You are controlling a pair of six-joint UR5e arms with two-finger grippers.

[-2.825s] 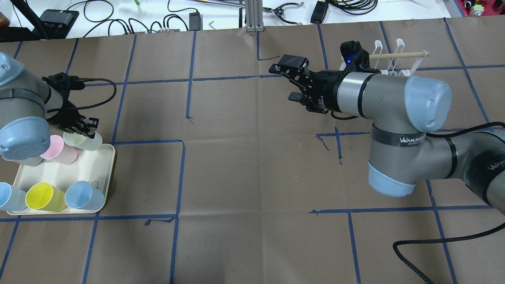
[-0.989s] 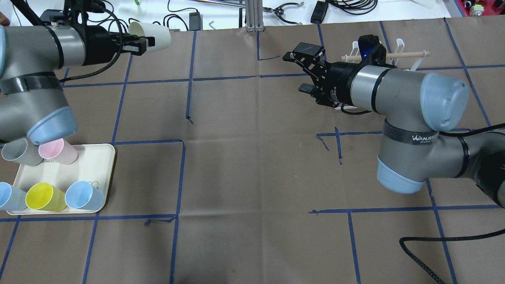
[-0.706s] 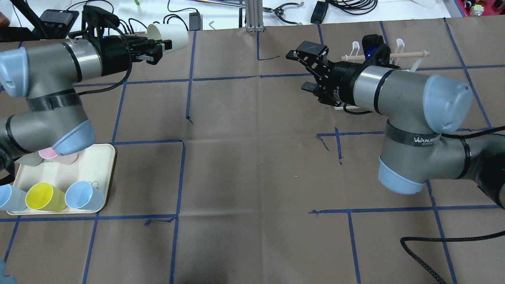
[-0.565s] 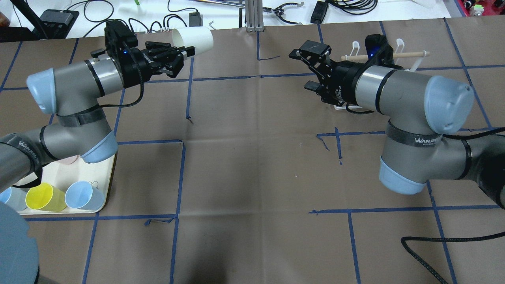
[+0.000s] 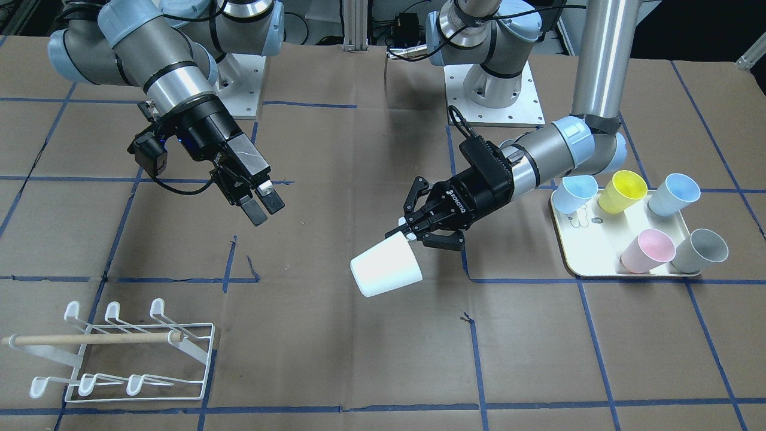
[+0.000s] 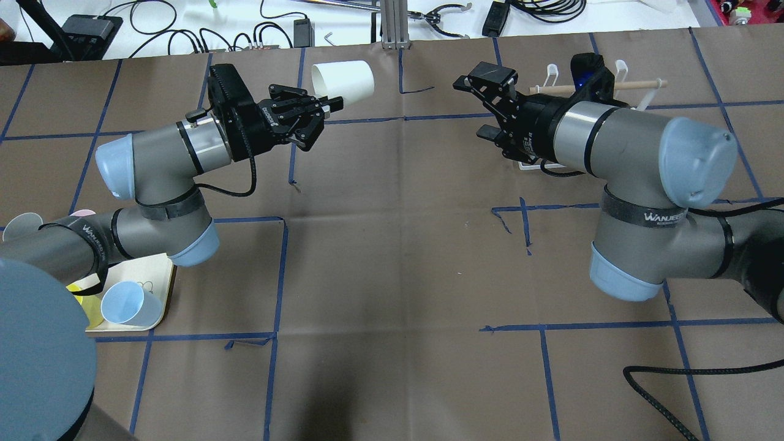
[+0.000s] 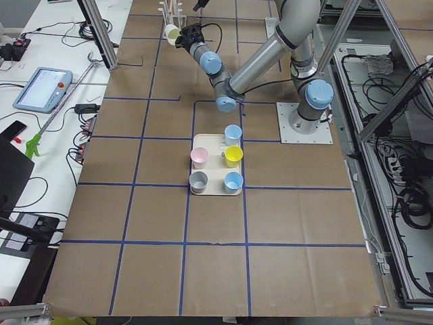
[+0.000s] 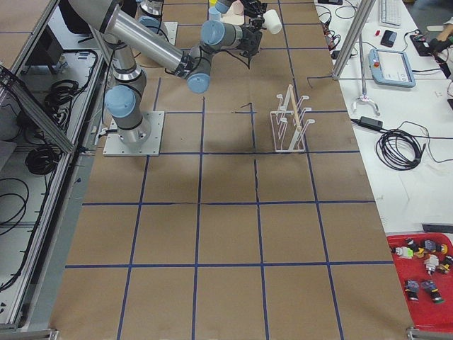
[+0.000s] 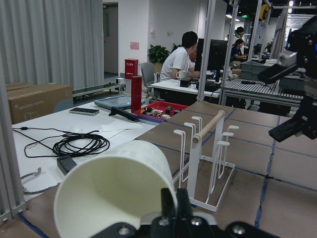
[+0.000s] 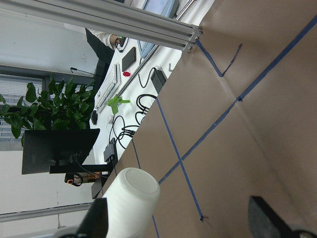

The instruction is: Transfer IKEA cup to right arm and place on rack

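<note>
My left gripper (image 6: pixel 323 109) is shut on the rim of a white cup (image 6: pixel 343 82) and holds it on its side in the air over the far middle of the table. It shows likewise in the front view, gripper (image 5: pixel 412 233) and cup (image 5: pixel 386 272). In the left wrist view the cup (image 9: pixel 114 191) fills the lower left. My right gripper (image 6: pixel 486 104) is open and empty, facing the cup with a gap between them; it also shows in the front view (image 5: pixel 267 209). The white wire rack (image 5: pixel 119 350) with its wooden dowel (image 6: pixel 637 84) stands behind the right wrist.
A cream tray (image 5: pixel 598 270) at the left arm's side holds blue, yellow, pink and grey cups. Blue tape lines cross the brown table cover. Cables and tools lie beyond the far edge (image 6: pixel 184 24). A black cable (image 6: pixel 674 373) lies near the right arm.
The left arm lifted the white cup off the tray and swung it toward the far middle of the table, toward the right gripper. The right gripper shifted slightly and stayed open.
</note>
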